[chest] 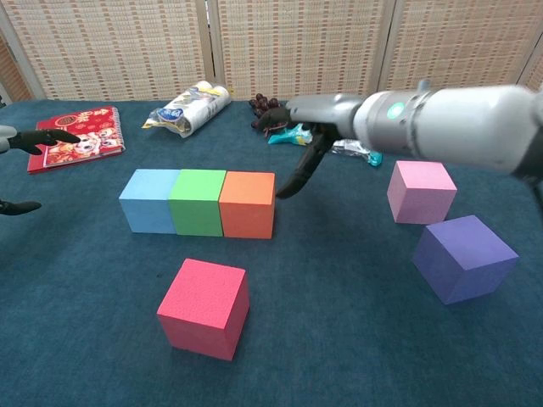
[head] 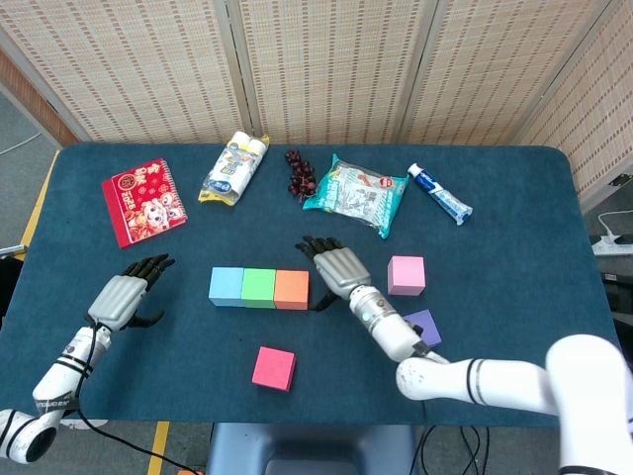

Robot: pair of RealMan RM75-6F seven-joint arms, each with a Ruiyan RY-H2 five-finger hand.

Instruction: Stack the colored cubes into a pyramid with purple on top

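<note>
A blue cube (head: 226,286), a green cube (head: 258,288) and an orange cube (head: 291,289) stand touching in a row at mid-table. In front of them lies a red cube (head: 273,368). To the right a pink cube (head: 406,275) sits alone, and my right forearm partly covers the purple cube (head: 425,325), which shows whole in the chest view (chest: 463,257). My right hand (head: 341,269) hovers just right of the orange cube (chest: 247,204), fingers spread and holding nothing. Near the table's left edge my left hand (head: 124,297) is open and empty.
Along the back lie a red booklet (head: 143,201), a white and yellow packet (head: 234,168), dark grapes (head: 299,173), a teal snack bag (head: 356,194) and a toothpaste tube (head: 439,194).
</note>
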